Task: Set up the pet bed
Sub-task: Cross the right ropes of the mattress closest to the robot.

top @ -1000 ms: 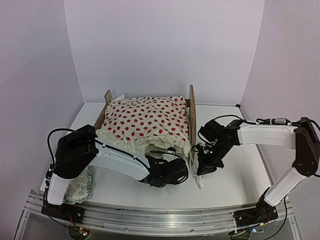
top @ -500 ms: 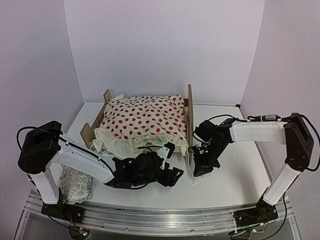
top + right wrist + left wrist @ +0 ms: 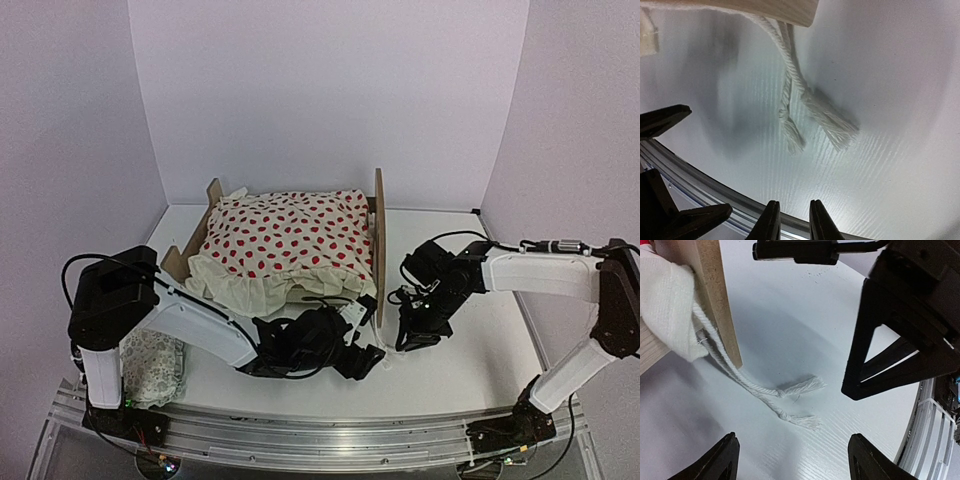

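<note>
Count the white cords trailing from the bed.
2. Both run from beside the board onto the table, side by side: one cord, the other just beyond it. More may be hidden.

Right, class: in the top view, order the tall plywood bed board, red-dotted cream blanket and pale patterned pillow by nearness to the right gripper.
1. Tall plywood bed board, beside the right gripper.
2. Red-dotted cream blanket, beyond the board.
3. Pale patterned pillow, far left.

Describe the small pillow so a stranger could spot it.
Find the wooden pet bed. The pillow lies off it, at the near left, beside the base of the left arm. Unlike the red-dotted blanket, it is pale with a faint pattern.
</note>
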{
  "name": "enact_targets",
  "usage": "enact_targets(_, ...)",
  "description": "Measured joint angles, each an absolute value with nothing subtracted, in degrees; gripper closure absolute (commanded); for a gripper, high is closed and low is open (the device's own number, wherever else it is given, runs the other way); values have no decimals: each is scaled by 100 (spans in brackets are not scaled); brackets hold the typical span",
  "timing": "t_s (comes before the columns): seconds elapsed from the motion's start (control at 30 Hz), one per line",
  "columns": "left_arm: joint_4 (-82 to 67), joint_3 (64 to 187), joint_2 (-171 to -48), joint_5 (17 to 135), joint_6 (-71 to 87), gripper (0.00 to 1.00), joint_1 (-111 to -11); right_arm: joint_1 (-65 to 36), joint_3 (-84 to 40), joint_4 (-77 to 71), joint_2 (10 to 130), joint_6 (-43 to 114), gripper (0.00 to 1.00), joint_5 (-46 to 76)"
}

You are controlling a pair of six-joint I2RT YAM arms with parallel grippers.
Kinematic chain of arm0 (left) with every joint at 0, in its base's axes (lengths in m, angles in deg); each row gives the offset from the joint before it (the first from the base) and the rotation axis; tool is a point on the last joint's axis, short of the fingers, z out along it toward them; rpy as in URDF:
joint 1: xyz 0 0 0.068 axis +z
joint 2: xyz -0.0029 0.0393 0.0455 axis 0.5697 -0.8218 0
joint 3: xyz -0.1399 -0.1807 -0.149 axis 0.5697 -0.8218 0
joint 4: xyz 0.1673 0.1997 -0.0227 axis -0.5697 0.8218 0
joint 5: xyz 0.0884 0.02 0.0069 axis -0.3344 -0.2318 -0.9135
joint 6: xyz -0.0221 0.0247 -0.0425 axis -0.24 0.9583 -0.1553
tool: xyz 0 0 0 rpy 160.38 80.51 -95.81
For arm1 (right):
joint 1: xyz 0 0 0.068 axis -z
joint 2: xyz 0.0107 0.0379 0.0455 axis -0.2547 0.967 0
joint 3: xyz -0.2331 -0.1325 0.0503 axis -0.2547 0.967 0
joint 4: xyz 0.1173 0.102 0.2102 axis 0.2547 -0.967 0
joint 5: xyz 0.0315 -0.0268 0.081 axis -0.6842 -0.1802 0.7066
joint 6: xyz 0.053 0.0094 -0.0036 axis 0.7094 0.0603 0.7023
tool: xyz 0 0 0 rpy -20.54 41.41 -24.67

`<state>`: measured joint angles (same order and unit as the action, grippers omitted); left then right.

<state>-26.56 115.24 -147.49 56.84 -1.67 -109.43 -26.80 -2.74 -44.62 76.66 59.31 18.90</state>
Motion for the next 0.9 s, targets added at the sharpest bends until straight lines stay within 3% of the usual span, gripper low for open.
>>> enact_targets(0.13, -2364, 11927, -15016, 5531, -127, 24, -10947, -2693, 113, -4383, 7224, 5940, 60, 1327)
enact_targets(0.37, -1862, 12349, -15411, 5233, -122, 26, -10947, -2696, 408, -4031, 7231, 5864, 58, 958)
enact_targets(0.9, -1406, 12647, -15758, 5102, 11, 19, -10989, -2662, 406, -3025, 8371, 5825, 59, 1376)
